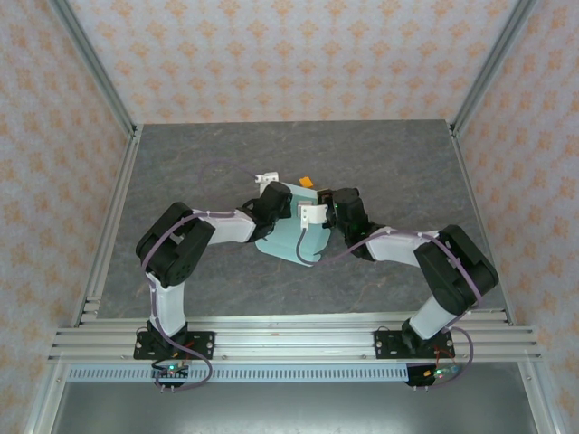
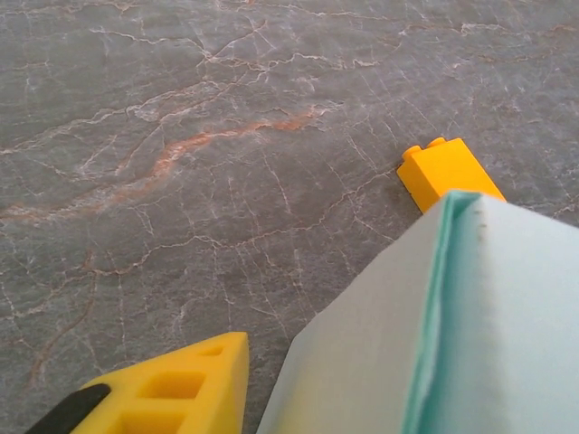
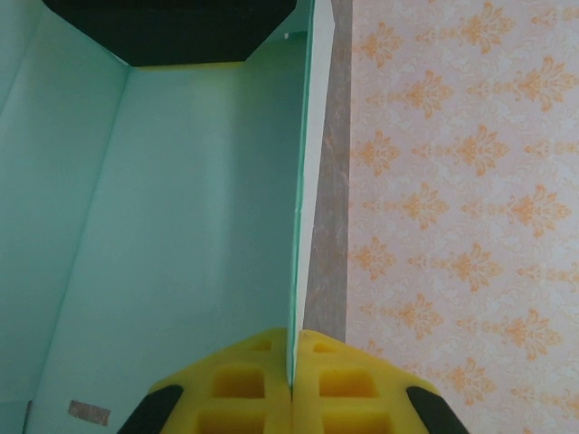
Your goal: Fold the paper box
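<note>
While right jaws pinch, one paper box [image 3: 181, 226] sits.

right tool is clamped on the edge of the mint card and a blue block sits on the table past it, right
The block is orange, not blue; the left wrist view shows it. The right tool is clamped on the edge of the card.

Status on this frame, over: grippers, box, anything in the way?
Right gripper pinched shut on a paper box panel edge. Left gripper beside the box, jaws unclear. Box partly folded, not closed. Orange cube close by its far corner.
</note>
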`<action>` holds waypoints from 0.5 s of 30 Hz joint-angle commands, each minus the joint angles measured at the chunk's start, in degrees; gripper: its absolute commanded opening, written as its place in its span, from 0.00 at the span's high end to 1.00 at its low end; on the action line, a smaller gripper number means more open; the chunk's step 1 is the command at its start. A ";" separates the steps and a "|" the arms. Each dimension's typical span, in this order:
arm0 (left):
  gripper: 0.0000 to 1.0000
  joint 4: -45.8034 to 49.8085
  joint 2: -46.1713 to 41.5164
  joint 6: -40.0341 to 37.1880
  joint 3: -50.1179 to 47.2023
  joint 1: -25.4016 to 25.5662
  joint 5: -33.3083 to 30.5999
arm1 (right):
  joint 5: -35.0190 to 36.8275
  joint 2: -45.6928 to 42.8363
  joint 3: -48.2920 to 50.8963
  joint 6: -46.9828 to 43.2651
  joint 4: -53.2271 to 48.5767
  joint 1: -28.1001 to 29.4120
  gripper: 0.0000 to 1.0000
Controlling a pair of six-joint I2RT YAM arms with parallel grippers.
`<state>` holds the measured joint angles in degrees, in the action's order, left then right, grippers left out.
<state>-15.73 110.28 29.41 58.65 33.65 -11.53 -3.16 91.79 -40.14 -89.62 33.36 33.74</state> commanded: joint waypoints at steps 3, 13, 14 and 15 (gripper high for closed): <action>0.64 1.29 -0.05 -2.20 -3.10 -3.37 -2.10 | 1.31 -1.09 -0.47 0.60 -5.41 -0.06 1.00; 0.56 0.24 2.45 -4.07 -2.68 -5.08 2.97 | 1.58 -1.17 -0.82 0.64 -5.85 -0.07 1.00; 0.56 0.09 2.57 -4.08 -2.55 -5.24 2.94 | 1.61 -1.29 -0.88 0.72 -5.94 -0.07 1.00; 0.56 0.25 2.82 -4.18 -2.41 -5.35 2.92 | 1.58 -1.30 -0.97 0.77 -6.03 -0.04 1.00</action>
<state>-18.50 110.76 26.00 56.95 31.07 -5.48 -3.11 91.77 -40.53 -89.14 32.49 33.74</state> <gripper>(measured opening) 0.439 0.048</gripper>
